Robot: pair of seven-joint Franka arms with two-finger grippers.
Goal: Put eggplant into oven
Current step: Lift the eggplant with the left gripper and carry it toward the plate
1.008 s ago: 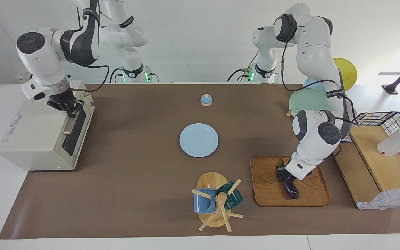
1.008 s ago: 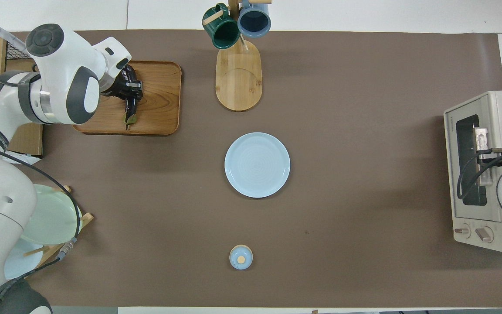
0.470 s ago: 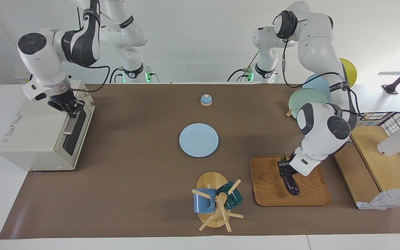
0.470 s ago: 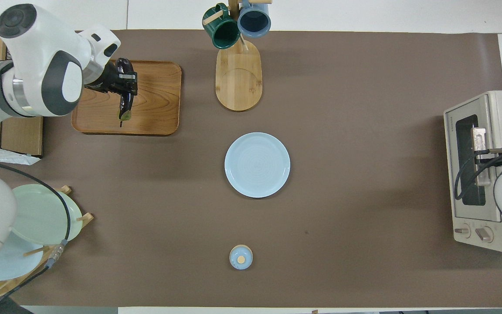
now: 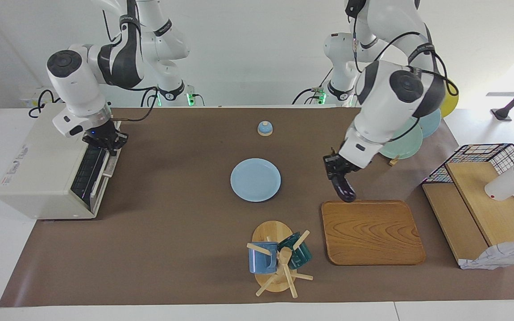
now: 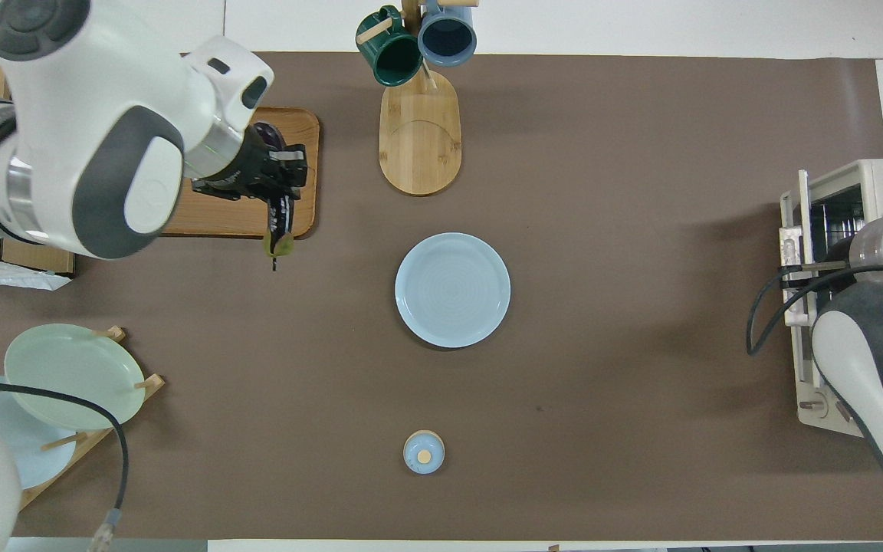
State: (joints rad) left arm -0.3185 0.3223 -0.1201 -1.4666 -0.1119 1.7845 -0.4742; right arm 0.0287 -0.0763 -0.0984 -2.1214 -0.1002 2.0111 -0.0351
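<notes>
The eggplant (image 5: pixel 344 189) is dark purple with a green stem tip and hangs from my left gripper (image 5: pixel 335 167), which is shut on it. It is in the air over the tray's edge nearest the blue plate, and also shows in the overhead view (image 6: pixel 282 218) under the left gripper (image 6: pixel 277 172). The cream-white oven (image 5: pixel 38 169) stands at the right arm's end of the table. Its door (image 5: pixel 88 171) is partly open and the wire rack shows. My right gripper (image 5: pixel 104 140) is shut on the door's bar handle. In the overhead view the oven (image 6: pixel 878 176) is partly covered by the right arm.
A bare wooden tray (image 5: pixel 373 232) lies toward the left arm's end. A light blue plate (image 5: pixel 255 179) sits mid-table. A mug tree (image 5: pixel 279 258) with two mugs stands farther from the robots. A small blue bell (image 5: pixel 264 128) and a plate rack (image 5: pixel 402 138) are nearer to them.
My left gripper lifted the eggplant off the tray and carried it toward the blue plate. My right gripper pulled the oven door from shut to partly open.
</notes>
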